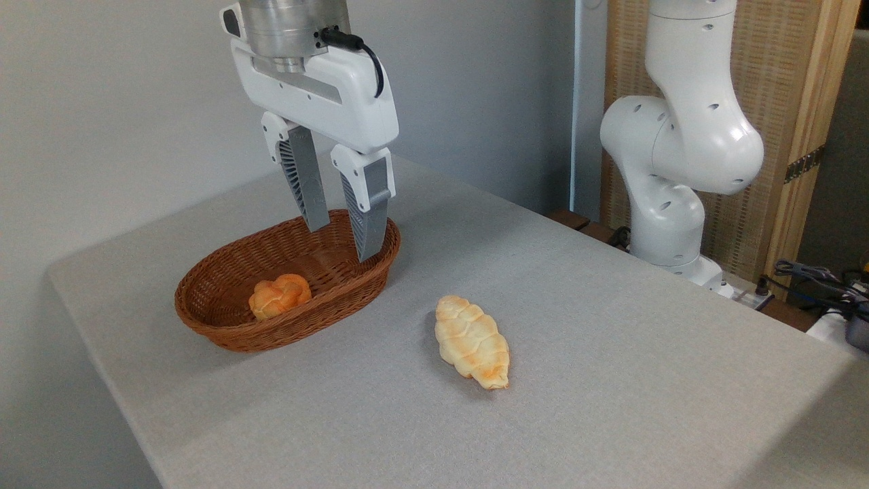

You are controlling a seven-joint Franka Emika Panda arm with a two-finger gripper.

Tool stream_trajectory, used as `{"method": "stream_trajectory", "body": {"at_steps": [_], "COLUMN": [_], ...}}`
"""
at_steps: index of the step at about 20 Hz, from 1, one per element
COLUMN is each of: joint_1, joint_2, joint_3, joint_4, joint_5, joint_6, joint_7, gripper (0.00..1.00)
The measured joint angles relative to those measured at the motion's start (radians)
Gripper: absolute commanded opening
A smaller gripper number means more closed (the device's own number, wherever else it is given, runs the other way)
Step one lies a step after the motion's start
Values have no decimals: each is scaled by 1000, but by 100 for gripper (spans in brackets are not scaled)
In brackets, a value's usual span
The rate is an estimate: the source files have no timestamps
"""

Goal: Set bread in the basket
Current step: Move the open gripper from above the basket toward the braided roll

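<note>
We see the gripper hanging over the far end of the basket, its two grey ribbed fingers pointing down and spread apart with a clear gap between them; they hold nothing and we see them touching nothing, though their tips sit level with the rim in this view. Below and to the left, a small round orange bun lies inside the basket, close to its near wall. The bread, a long braided loaf, pale with golden patches, lies on the grey table to the right of the basket, apart from it and clear of the gripper; beyond the table's right edge stands the white arm base.
</note>
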Motion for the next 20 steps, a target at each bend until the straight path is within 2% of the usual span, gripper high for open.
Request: {"method": "stream_trajectory", "body": {"at_steps": [4,13,17,19,20], "joint_1": [0,0,0,0,0], "joint_2": [0,-1,-51,-98,-131], "joint_3": [8,13,13,13,13], "joint_4": [0,-5,-95,-167,-213], "joint_5": [-26,-31,-31,-31,-31], "joint_6": [0,1,67,103,112], "joint_7": [-1,-1,6,54,116], "gripper": [100,100,100,100,100]}}
